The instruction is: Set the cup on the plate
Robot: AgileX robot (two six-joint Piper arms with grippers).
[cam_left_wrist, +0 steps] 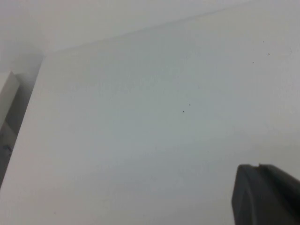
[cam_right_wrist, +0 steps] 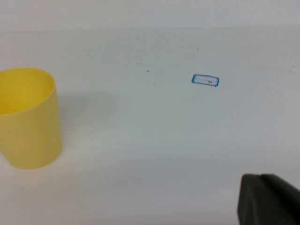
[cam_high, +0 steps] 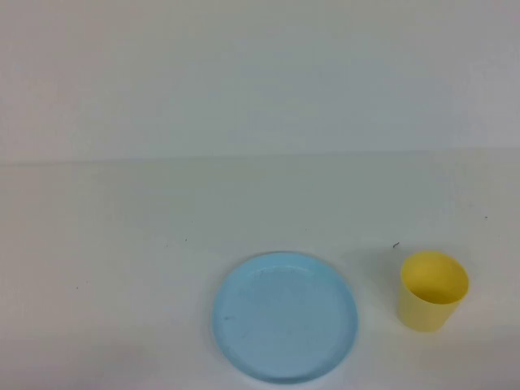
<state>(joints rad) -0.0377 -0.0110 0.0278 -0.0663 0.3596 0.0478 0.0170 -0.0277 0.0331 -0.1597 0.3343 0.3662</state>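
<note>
The yellow cup point(cam_high: 432, 291) stands upright and empty on the white table, just to the right of the light blue plate point(cam_high: 286, 317) and apart from it. The plate lies flat and empty near the table's front edge. Neither arm shows in the high view. The cup also shows in the right wrist view point(cam_right_wrist: 28, 119), with my right gripper point(cam_right_wrist: 260, 176) well short of it, its dark fingers together and empty. My left gripper point(cam_left_wrist: 259, 166) hangs over bare table, its fingers together and empty. The plate and cup are out of the left wrist view.
A small blue rectangle mark point(cam_right_wrist: 205, 80) is on the table beyond the cup. The table's left edge and a pale block point(cam_left_wrist: 7, 93) beside it show in the left wrist view. A white wall point(cam_high: 260, 73) rises behind the table.
</note>
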